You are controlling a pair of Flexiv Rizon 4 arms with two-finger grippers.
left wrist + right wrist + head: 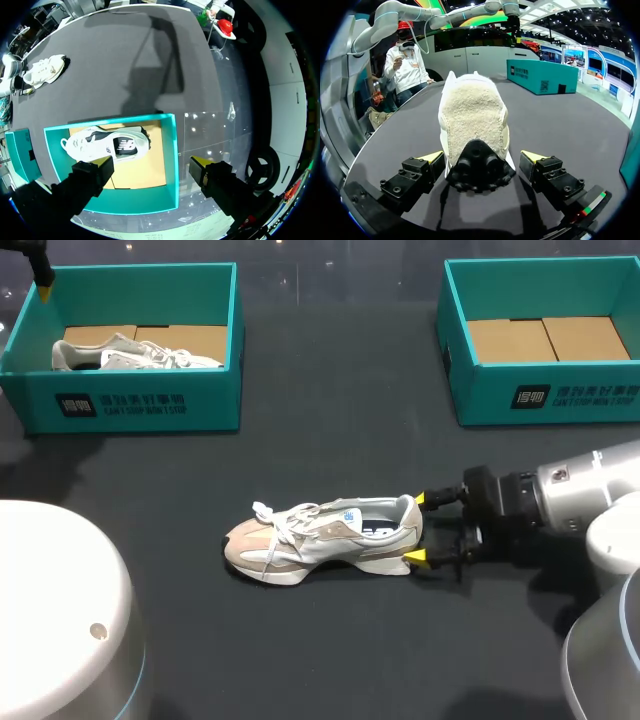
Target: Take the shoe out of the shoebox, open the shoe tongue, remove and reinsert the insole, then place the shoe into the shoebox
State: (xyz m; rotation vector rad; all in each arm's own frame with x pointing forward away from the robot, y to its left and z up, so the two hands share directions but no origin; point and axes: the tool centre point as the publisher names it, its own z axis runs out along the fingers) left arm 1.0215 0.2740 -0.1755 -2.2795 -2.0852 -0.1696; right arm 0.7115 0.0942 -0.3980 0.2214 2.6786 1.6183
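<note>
Shoe (325, 540) lies on its sole mid-table (330, 440), toe pointing away from the right gripper (418, 529). The right arm comes in low and level, fingers spread either side of the heel, grasping nothing. The left gripper (151, 162) hangs above a shoebox (171, 165), fingers apart, a second shoe (107, 145) inside.

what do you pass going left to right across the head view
left shoebox holding a pale shoe → beige shoe on the table → right gripper at its heel → right shoebox
</note>
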